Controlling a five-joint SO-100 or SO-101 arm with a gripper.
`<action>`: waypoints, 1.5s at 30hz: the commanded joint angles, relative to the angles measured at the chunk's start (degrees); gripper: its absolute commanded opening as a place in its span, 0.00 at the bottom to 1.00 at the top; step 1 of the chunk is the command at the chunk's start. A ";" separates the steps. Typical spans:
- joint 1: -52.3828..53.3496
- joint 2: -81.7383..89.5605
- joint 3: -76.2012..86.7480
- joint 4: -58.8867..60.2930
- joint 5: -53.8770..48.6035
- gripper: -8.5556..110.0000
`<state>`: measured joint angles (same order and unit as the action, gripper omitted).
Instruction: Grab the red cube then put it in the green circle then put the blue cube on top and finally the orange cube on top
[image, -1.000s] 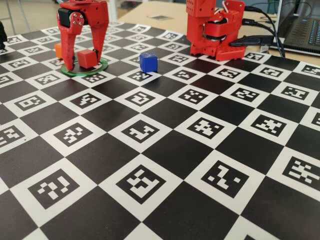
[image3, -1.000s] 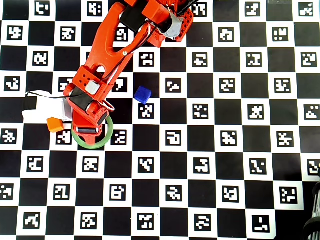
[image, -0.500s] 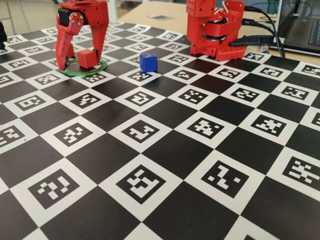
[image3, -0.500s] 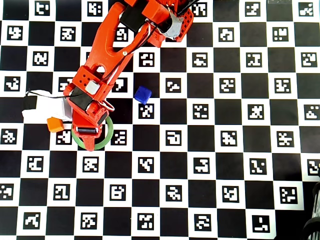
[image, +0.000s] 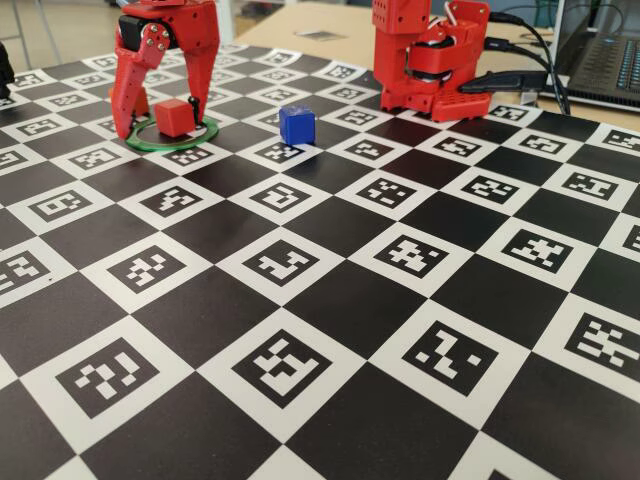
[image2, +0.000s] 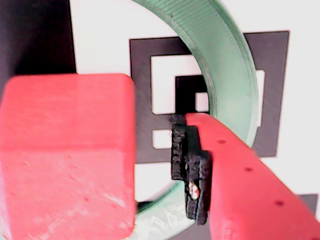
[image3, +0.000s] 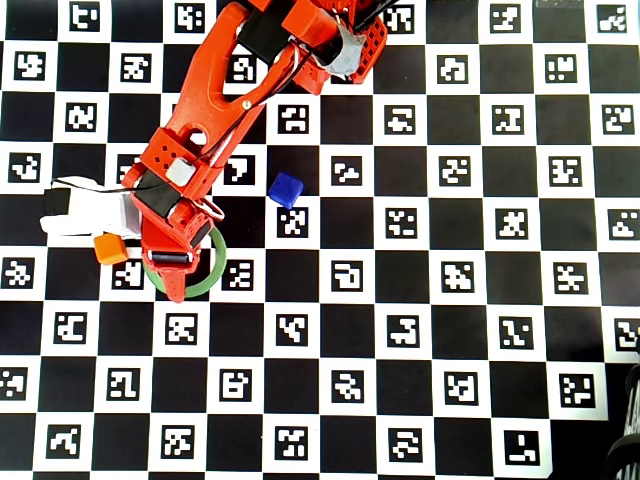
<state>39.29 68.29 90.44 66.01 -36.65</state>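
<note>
Wrist view: matte red cube (image2: 67, 155) inside ribbed green circle (image2: 227, 65), claw (image2: 145, 165) released.

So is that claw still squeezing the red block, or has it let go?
Apart. In the wrist view, board and green circle show between the red cube and the finger pad; the gripper stands open around it.
</note>
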 joint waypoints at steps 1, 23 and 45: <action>0.62 8.70 -2.37 2.29 0.44 0.45; -0.53 26.28 -15.21 28.04 5.54 0.45; -17.05 47.72 3.60 30.50 30.15 0.47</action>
<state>24.43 111.71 93.96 97.65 -9.23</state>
